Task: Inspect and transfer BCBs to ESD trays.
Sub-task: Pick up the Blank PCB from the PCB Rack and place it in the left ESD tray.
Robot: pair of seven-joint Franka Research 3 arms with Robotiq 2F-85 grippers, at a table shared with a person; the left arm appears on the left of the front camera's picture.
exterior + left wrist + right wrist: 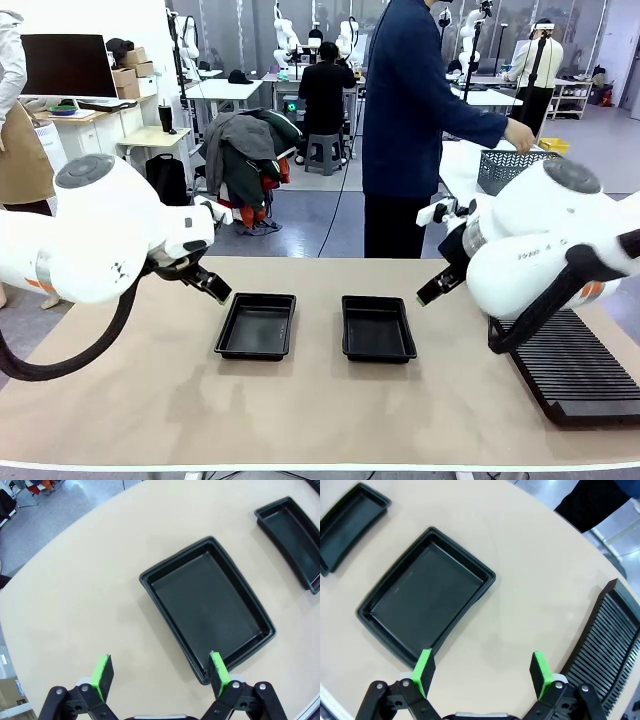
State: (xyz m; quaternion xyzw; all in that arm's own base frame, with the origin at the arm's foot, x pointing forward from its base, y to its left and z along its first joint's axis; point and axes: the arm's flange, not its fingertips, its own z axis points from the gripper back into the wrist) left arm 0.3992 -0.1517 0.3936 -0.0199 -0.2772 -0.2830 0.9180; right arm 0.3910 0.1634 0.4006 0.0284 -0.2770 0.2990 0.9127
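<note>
**Item 1. ESD trays:** two, black, side by side at table (300, 420) centre. The left tray (228, 325) has the right tray (378, 357) at its 3 o'clock, apart from it. Both floors are bare.

**Item 2. Left gripper (212, 284):** fingers spread wide, nothing held, hovering at 10 o'clock of the left tray.

**Item 3. Right gripper (436, 290):** fingers spread wide, nothing held, hovering at 2 o'clock of the right tray.

**Item 4. Slotted rack (575, 375):** at 3 o'clock of the right tray.

**Item 5. Person (410, 110):** at 12 o'clock beyond the far edge, turned aside, one hand (519, 135) over a basket (510, 170).

**Step, as judged:** the opening one, with nothing transferred yet.

**Next move, as judged:** the BCBs must first be supplied, probably by the person. A gripper then needs an edge grip on a thin board and a flat lowering inside a rim.
</note>
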